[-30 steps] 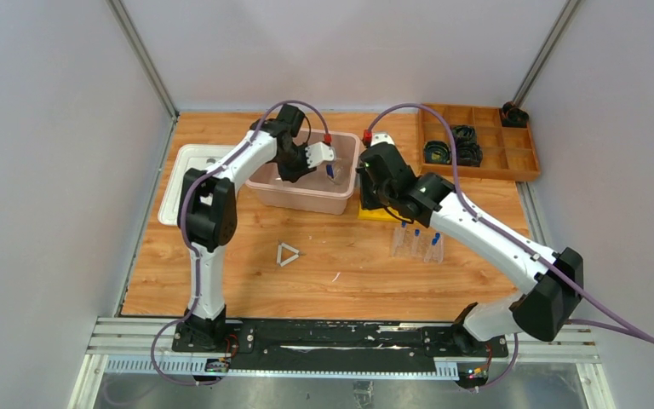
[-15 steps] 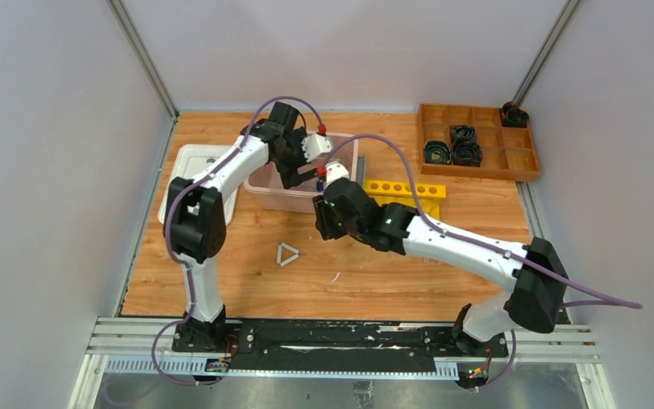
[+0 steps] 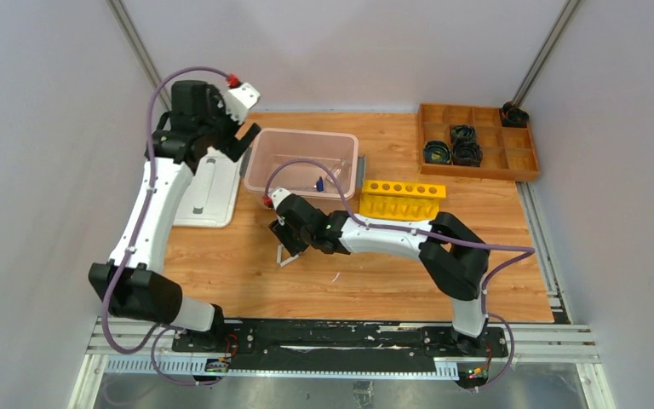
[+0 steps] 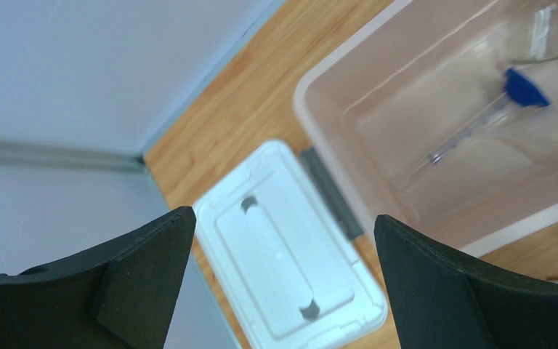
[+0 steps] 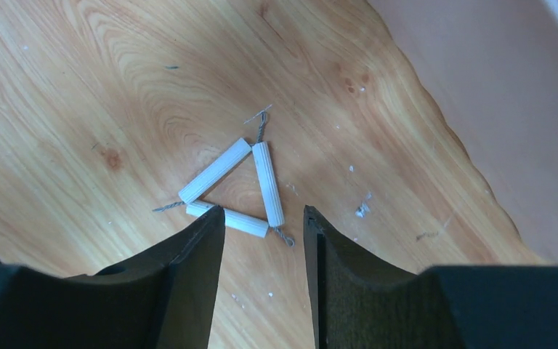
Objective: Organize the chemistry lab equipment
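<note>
Hovering half open and empty, the right pincer (image 5: pixel 263 215) is poised over the white triangle (image 5: pixel 268 185) at frame centre, likely for pickup; the left pincer (image 4: pixel 283 218) is spread wide, empty.

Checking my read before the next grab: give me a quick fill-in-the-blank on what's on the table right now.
1. The small clear tube lying in the clear plastic bin has a ____ cap.
2. The five-hole tube rack to the right of that bin is ____.
3. The right tool is above white rods wired into a ____.
4. The left tool, holding nothing, has its jaws ____.
Missing words: blue; yellow; triangle; open.
</note>
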### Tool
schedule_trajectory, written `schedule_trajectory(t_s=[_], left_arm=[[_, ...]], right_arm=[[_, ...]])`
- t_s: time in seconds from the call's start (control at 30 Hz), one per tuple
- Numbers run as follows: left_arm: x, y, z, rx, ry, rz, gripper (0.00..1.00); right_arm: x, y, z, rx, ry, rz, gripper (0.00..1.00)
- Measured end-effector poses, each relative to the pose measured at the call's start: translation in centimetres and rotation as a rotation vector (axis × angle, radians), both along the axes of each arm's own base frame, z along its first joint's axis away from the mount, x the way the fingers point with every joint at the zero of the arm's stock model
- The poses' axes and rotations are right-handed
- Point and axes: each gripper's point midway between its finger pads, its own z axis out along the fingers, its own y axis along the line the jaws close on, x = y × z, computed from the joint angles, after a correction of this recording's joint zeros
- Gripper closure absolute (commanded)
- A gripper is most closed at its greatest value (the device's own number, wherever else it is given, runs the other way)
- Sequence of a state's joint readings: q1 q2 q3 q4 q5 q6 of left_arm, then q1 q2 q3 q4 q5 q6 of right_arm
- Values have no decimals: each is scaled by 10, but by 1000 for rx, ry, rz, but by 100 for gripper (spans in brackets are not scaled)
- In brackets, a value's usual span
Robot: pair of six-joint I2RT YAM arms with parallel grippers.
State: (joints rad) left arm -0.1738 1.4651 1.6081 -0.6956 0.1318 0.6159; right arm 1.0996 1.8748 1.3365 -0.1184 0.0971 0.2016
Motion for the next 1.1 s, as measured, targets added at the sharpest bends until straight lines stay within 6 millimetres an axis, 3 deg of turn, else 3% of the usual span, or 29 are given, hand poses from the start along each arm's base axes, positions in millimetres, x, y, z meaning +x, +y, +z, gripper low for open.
schedule_trajectory(t_s=[0.07,0.13,0.4,0.57,0.73,0.9,1.1], left_arm=[[-12,32,-5,-20,6,87,0],[-29,50,-16,-36,25,143,0],[-80,89,-67,-135,112,268,0],[-98,90,-119,-182,234,253,0],[-108,102,-165,-276,360,270,0],[-108,113,-193,-335,436,270,5],[-114,110,-221,-345,512,227,12]], right_arm=[[1,3,-8,-16,-2,17,55],[3,7,-17,-32,-2,36,59],[4,11,-54,-105,12,75,63],[5,11,-61,-120,4,88,67],[7,13,-62,-110,-8,94,81],[7,15,-62,-83,-18,90,99],[-1,4,-59,-83,-2,89,100]])
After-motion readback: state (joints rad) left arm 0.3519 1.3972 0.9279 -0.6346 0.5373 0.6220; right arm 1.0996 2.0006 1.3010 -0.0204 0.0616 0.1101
